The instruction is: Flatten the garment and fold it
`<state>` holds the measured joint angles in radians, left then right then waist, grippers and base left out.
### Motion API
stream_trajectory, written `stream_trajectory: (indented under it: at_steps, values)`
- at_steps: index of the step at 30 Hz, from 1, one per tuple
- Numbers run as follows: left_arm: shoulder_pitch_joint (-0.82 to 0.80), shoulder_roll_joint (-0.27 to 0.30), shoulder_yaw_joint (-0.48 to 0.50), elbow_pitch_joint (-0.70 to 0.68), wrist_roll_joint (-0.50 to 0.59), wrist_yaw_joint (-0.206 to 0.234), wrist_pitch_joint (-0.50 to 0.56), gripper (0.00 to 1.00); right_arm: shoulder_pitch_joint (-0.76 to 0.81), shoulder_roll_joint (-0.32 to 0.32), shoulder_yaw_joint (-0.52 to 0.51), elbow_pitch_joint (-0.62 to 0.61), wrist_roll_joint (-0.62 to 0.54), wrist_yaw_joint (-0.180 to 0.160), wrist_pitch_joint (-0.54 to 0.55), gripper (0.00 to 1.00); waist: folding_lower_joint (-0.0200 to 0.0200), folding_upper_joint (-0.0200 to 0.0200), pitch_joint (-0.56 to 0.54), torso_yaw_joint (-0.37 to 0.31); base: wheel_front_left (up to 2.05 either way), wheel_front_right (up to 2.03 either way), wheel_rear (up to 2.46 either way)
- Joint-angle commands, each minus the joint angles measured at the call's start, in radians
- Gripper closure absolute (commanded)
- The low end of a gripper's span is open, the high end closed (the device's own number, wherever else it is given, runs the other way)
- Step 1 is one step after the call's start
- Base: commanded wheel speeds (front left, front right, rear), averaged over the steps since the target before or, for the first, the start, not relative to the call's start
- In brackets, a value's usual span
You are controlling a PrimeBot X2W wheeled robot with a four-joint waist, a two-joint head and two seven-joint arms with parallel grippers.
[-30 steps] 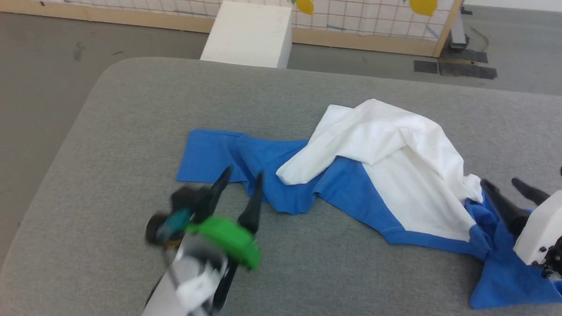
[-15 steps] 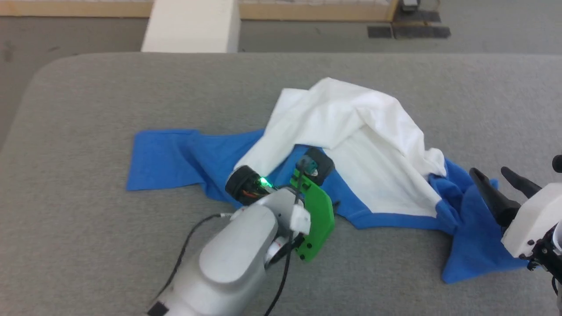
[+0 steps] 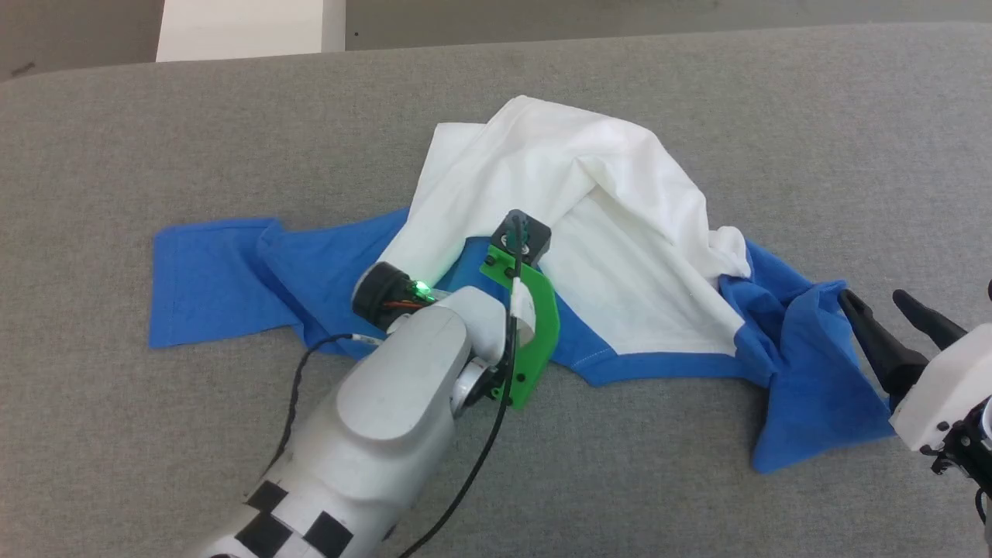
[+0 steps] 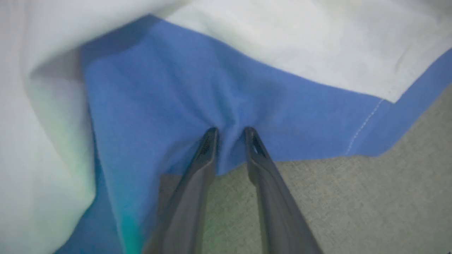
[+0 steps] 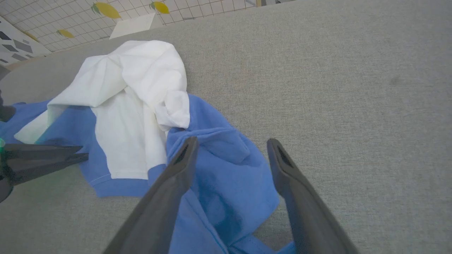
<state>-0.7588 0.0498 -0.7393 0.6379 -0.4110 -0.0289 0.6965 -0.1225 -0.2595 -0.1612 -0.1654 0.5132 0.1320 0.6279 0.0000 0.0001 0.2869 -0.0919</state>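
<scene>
Blue garment (image 4: 226,91), apparently in left gripper (image 4: 230,131)

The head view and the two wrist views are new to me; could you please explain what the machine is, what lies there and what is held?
It is a two-armed robot. The wide picture comes from a camera on its head; the others look along each arm's dark fingers. A crumpled white cotton T-shirt with royal-blue sleeves lies on a grey fabric-covered surface. The left gripper pinches a fold of its blue cloth; the right gripper hangs open by the blue end.
</scene>
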Motion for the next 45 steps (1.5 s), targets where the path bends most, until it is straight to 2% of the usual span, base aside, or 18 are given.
stream_trajectory:
  at_steps: [1, 11, 14, 22, 27, 28, 29, 33, 36, 41, 45]
  values:
    - [0.061, 0.005, -0.016, 0.040, -0.026, -0.010, 0.038, 1.00, -0.013, 0.005, -0.002, 0.007, 0.003, -0.001, -0.010, 0.00, 0.0000, -0.0001, -0.004, 0.011, 0.00, 0.00, 0.00]
    - [0.098, 0.006, 0.065, -0.042, -0.141, 0.019, -0.002, 1.00, 0.012, 0.011, 0.004, 0.039, -0.009, -0.001, -0.023, 0.00, 0.0000, -0.0001, -0.070, 0.114, 0.00, 0.00, 0.00]
    - [0.132, 0.035, 0.103, -0.085, -0.171, 0.038, -0.010, 1.00, 0.028, 0.015, 0.008, 0.051, -0.012, -0.001, -0.023, 0.00, 0.0000, -0.0001, -0.099, 0.152, 0.00, 0.00, 0.00]
    - [0.306, 0.152, 0.196, -0.255, -0.234, 0.137, 0.011, 1.00, 0.074, 0.029, 0.039, 0.067, -0.015, -0.001, 0.003, 0.00, 0.0000, -0.0001, -0.159, 0.237, 0.00, 0.00, 0.00]
    - [0.409, 0.170, 0.216, -0.338, -0.271, 0.172, 0.025, 1.00, 0.079, 0.028, 0.052, 0.076, -0.015, -0.001, 0.009, 0.00, 0.0000, -0.0001, -0.174, 0.258, 0.00, 0.00, 0.00]
    - [0.421, 0.168, 0.225, -0.357, -0.278, 0.173, 0.009, 0.75, 0.080, 0.027, 0.056, 0.078, -0.016, -0.001, 0.011, 0.00, 0.0000, -0.0001, -0.179, 0.260, 0.00, 0.00, 0.00]
    - [0.431, 0.162, 0.237, -0.375, -0.293, 0.170, -0.007, 0.00, 0.079, 0.028, 0.058, 0.079, -0.016, -0.001, 0.011, 0.00, 0.0000, -0.0001, -0.181, 0.261, 0.00, 0.00, 0.00]
    - [0.461, 0.146, 0.304, -0.463, -0.350, 0.149, -0.094, 0.00, 0.079, 0.031, 0.064, 0.079, -0.016, -0.001, 0.015, 0.00, 0.0000, -0.0001, -0.194, 0.262, 0.00, 0.00, 0.00]
    - [0.488, 0.155, 0.375, -0.550, -0.377, 0.115, -0.211, 0.00, 0.074, 0.032, 0.070, 0.081, -0.016, -0.001, 0.013, 0.00, 0.0000, -0.0001, -0.201, 0.253, 0.00, 0.00, 0.00]
    - [0.553, 0.204, 0.442, -0.624, -0.274, 0.099, -0.466, 0.00, 0.073, 0.032, 0.075, 0.077, -0.017, -0.001, -0.002, 0.00, 0.0000, -0.0001, -0.197, 0.249, 0.00, 0.00, 0.00]
    - [0.626, 0.219, 0.457, -0.622, -0.171, 0.115, -0.665, 0.00, 0.103, 0.024, 0.087, 0.062, -0.034, -0.001, -0.008, 0.00, 0.0000, -0.0001, -0.192, 0.249, 0.00, 0.00, 0.00]
